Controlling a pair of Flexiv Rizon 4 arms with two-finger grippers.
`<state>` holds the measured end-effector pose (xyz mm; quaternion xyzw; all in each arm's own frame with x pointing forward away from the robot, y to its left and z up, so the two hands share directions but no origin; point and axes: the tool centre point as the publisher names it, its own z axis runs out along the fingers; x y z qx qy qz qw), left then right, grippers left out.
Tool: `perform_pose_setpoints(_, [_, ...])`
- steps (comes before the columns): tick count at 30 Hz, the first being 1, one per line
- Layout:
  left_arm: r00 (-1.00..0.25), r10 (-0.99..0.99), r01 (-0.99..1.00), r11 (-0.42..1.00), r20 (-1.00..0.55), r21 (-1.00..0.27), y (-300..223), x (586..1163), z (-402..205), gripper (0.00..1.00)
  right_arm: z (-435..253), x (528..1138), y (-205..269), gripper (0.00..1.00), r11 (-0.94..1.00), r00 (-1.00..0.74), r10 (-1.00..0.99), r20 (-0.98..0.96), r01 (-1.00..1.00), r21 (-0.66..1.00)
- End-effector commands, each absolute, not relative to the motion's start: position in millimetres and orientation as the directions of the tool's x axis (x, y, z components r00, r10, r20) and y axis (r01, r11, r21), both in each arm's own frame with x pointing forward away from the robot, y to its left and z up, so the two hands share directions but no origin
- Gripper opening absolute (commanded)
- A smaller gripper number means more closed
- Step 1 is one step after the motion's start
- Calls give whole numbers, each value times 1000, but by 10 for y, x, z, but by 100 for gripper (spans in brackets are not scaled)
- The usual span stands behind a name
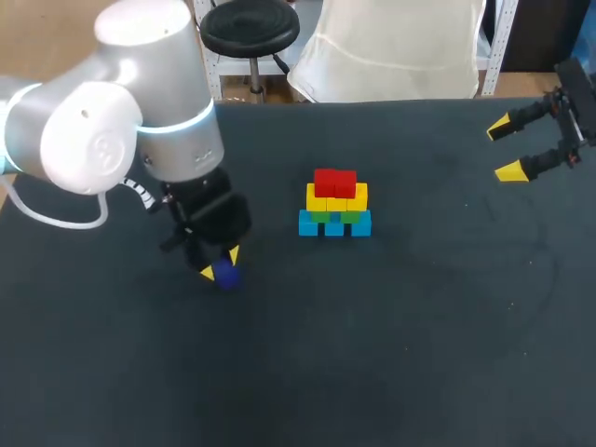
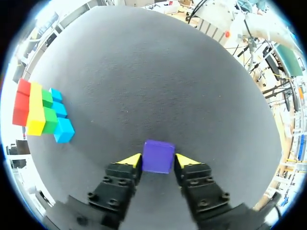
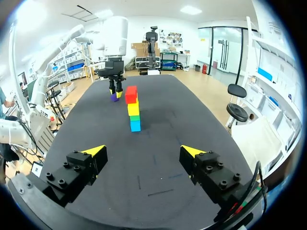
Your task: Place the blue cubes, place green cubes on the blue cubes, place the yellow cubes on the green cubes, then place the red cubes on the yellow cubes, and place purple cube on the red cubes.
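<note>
- Two arms work over one dark table [image 1: 391, 363]; the left comes in from the left edge, the right sits at the far right edge.
- Left fingers [image 2: 129, 160] pinch the purple cube [image 2: 158, 155], one yellow tip flat against each side face.
- In the head view the purple cube [image 1: 225, 274] sits right at the tips of the left fingers [image 1: 206, 271], low over the table. Cannot tell if it rests on the surface or is just off it.
- The stack stands well apart from the left fingers, ahead of them and off to one side in the left wrist view.
- Stack layers from the bottom: blue cubes [image 1: 334, 224], green cubes [image 1: 322, 216], yellow cubes [image 1: 336, 198], red cubes [image 1: 335, 181].
- Left wrist view shows three blue cubes [image 2: 61, 117], two green cubes [image 2: 47, 108], a yellow row [image 2: 36, 108] and the red cubes [image 2: 21, 101] as the last layer.
- Each layer touches the next, the rows look straight, and the red top is bare.
- Right fingers [image 1: 510, 170] are spread wide with nothing between them, well apart from the stack.
- In the right wrist view the right fingers [image 3: 93, 151] point down the table. The stack stands far ahead of them, roughly on the line between the two tips, with red cubes [image 3: 131, 94] over yellow [image 3: 133, 108], green [image 3: 135, 118] and blue [image 3: 135, 126].
- Beyond the stack in that view, the left fingers [image 3: 118, 94] hang tips down with the purple cube [image 3: 114, 97] at them, just beside the red layer as seen from there.
</note>
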<state>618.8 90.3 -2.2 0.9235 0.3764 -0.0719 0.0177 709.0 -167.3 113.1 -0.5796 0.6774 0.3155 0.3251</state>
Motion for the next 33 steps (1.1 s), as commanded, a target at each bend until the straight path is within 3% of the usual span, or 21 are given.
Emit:
perform_pose_setpoints(1, [705, 695, 699, -715, -142, -28, 880, 6218, 8, 0, 1125, 7096, -1674, 100, 128, -116, -579, -807, -991, 50])
perform_pose_setpoints(8, [645, 748, 758, -653, -157, 5, 752, 6147, 321, 0, 1125, 7096, -1674, 100, 128, -116, -579, -807, -991, 50])
perform_pose_setpoints(22, [414, 897, 894, -433, -157, -112, 288, 6130, 1349, 0, 1125, 7096, -1674, 100, 128, -116, -579, -807, -991, 50])
perform_pose_setpoints(33, [403, 909, 909, -411, -108, -64, -276, 6425, 1770, 0, 1125, 7096, -1674, 100, 128, -116, -579, -807, -991, 50])
